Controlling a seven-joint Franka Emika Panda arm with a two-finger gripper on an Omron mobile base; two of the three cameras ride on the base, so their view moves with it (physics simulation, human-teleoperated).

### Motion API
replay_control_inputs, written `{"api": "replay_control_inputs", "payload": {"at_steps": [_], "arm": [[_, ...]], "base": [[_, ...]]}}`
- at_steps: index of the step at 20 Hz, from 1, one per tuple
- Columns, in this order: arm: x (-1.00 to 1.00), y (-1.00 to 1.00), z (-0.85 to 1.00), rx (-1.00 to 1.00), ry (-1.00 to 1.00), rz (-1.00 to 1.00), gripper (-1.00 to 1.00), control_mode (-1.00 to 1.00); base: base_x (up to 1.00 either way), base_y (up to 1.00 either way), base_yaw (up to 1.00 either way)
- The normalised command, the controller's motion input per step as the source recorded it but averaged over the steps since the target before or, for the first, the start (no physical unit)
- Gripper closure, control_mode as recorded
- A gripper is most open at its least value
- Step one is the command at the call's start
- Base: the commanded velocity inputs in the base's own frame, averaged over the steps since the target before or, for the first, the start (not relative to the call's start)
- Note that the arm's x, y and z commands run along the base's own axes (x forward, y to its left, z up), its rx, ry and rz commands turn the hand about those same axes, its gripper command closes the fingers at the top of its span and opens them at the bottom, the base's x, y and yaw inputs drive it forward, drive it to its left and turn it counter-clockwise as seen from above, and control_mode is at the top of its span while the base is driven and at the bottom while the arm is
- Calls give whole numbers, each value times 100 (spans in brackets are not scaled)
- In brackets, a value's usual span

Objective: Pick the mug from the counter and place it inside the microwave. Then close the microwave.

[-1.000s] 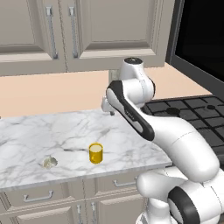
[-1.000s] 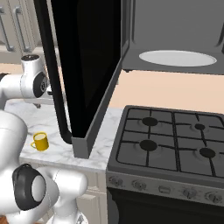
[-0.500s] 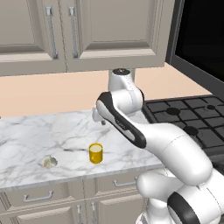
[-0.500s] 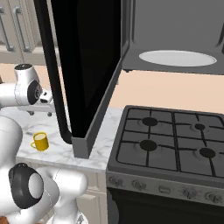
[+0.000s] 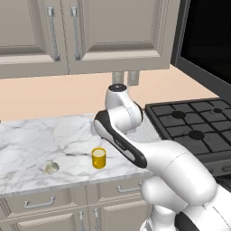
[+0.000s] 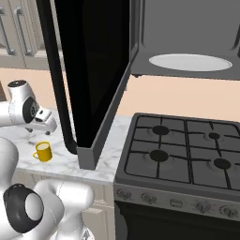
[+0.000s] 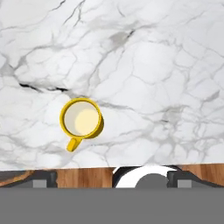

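Over the last second the arm has swung its upper joints leftward from beside the stovetop to a spot over the counter, nearer the mug, while the mug has stayed put. In the left base view the yellow mug (image 5: 99,158) stands upright near the front edge of the marble counter (image 5: 40,140), with a small pale lumpy object (image 5: 51,168) to its left, apart from it; the arm's bent link hangs just right of and above the mug, and the hand itself is hidden behind that link, so how far its fingers are spread cannot be told. In the right base view the mug (image 6: 42,151) sits on the counter just left of the microwave's (image 6: 187,42) wide-open dark glass door (image 6: 89,79); the cavity holds a white turntable (image 6: 190,62) with nothing on it, above the gas stovetop (image 6: 183,150). The hand view looks straight down on the mug (image 7: 81,119): its mouth faces the camera, it appears empty, and its handle (image 7: 73,144) points toward the lower left of that view. The mug lies left of centre, so the hand probably needs to shift that way before descending.
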Motion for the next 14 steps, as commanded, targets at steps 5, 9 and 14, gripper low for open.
{"api": "replay_control_inputs", "payload": {"at_steps": [5,9,14], "arm": [[-2,8,-6,1,5,-21,-100,-100],[2,9,-2,0,15,-18,-100,-100],[1,0,-14,4,13,-17,-100,-100]], "base": [[0,0,0],[0,0,0],[0,0,0]]}}
